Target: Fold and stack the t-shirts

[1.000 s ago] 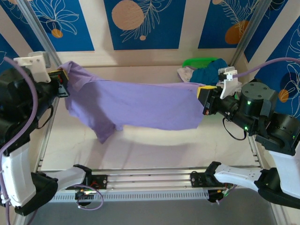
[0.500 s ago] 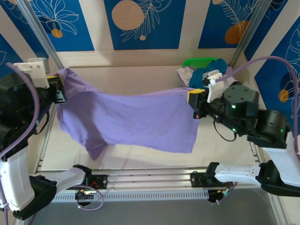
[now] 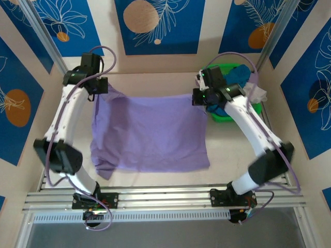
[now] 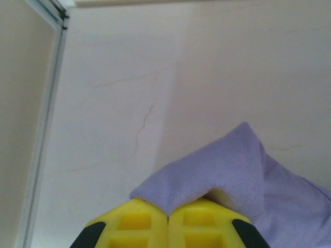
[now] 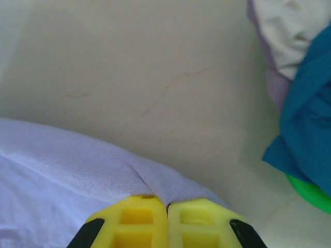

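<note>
A lavender-purple t-shirt (image 3: 150, 132) is held spread over the middle of the table, plain side up. My left gripper (image 3: 101, 89) is shut on its far left corner, and the yellow fingers (image 4: 139, 222) pinch the purple cloth (image 4: 222, 165). My right gripper (image 3: 198, 96) is shut on the far right corner, its yellow fingers (image 5: 142, 219) clamped on the hem (image 5: 103, 163). A teal-blue t-shirt (image 3: 239, 75) and a white one (image 3: 257, 94) lie in the green basket (image 3: 222, 116) at the back right. Teal cloth (image 5: 307, 124) and white cloth (image 5: 289, 26) also show in the right wrist view.
The cream table (image 3: 232, 150) has metal rails along the left side (image 3: 49, 155) and the front (image 3: 165, 196). Blue patterned panels (image 3: 155, 26) wall the back and sides. Both arms reach far out over the table.
Both arms have moved down closer to the table. The purple shirt, hanging stretched between them before, is now lower, with its far edge still held up.
</note>
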